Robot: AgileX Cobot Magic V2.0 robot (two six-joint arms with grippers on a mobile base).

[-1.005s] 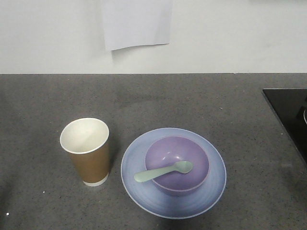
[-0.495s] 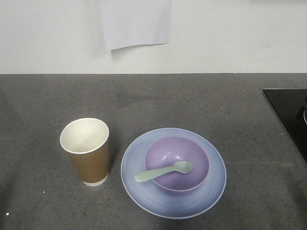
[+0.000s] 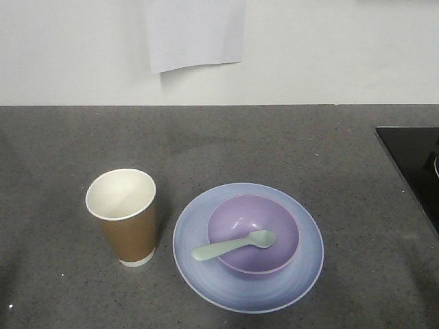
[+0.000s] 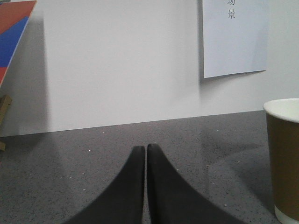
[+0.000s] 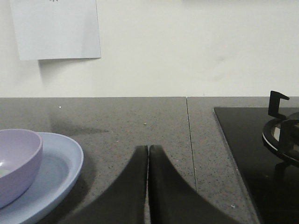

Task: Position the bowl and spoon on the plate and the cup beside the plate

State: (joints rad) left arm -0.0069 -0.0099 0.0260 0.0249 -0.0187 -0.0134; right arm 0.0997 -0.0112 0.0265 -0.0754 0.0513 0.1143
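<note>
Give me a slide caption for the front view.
Lavender bowl holding mint spoon on blue plate, paper cup standing beside it.

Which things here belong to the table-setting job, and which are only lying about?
Job things: bowl, spoon, plate, cup.

Just there: paper sheet on the wall, stove top, counter.
</note>
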